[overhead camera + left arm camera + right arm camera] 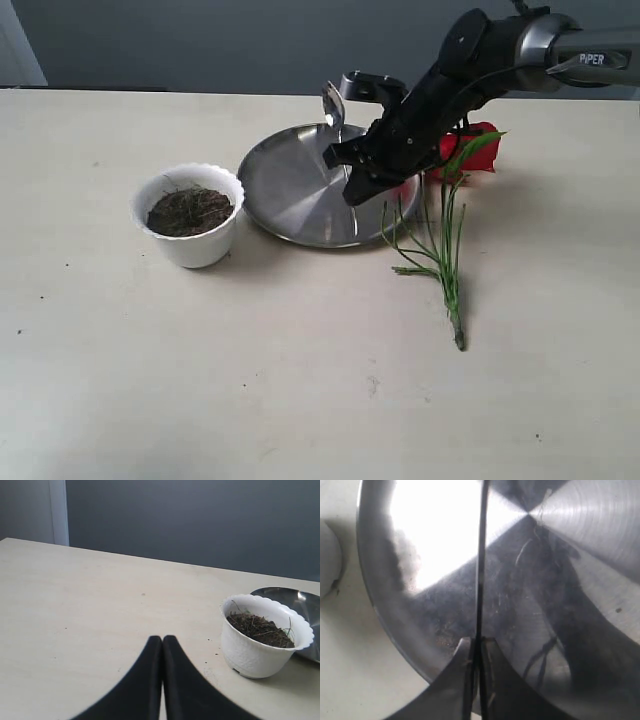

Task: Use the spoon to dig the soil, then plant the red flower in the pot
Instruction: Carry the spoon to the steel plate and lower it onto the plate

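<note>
My right gripper (345, 165) hangs over the steel plate (285, 195), shut on the spoon (333, 104), whose shiny bowl sticks up above the fingers. The right wrist view shows the spoon (481, 555) edge-on as a thin line running out from the closed right gripper (478, 641). The white scalloped pot (192, 248) stands left of the plate and holds dark soil (190, 210). The red flower (468, 150) lies on the table right of the plate, partly behind the arm, with its green stem (446, 255) pointing toward the front. My left gripper (161, 639) is shut and empty, well above the table, apart from the pot (252, 652) and its soil (260, 629).
The steel plate (445, 540) is shallow, round and bare apart from a few specks of soil. Its rim (300, 600) nearly touches the pot. Pale tabletop (250, 380) stretches in front of and left of the pot. A grey wall stands behind the table.
</note>
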Motion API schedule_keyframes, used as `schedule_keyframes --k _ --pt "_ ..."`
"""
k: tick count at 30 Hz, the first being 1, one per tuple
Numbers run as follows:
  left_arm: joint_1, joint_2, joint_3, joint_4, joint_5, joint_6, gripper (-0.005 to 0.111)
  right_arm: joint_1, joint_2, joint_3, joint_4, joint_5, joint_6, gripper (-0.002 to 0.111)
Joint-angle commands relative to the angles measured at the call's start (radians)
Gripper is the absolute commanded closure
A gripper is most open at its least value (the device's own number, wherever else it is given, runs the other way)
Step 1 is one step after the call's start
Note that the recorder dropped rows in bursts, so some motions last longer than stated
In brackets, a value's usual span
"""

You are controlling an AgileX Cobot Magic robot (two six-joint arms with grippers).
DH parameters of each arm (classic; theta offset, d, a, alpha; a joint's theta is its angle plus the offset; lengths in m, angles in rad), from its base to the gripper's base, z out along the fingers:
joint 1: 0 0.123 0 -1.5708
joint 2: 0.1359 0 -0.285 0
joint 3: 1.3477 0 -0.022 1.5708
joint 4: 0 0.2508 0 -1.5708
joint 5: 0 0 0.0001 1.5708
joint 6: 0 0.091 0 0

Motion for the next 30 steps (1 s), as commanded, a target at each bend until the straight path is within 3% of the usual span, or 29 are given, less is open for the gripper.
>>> schedule_keyframes --k 1,21,30 --pt "-0.006 -0.005 0.003 0.002 -0.012 -0.001 0.106 -0.009 -0.002 -0.007 -0.002 -0.017 0.012 0.109" --pt "-0.006 -0.005 0.003 0.002 -0.012 -0.001 0.106 -0.002 0.006 -0.007 -0.004 -0.045 -0.024 0.108" --pt "-0.006 -0.005 0.003 0.002 -0.012 -0.001 0.106 0.009 0.012 -0.007 -0.007 -0.060 -0.044 0.068"
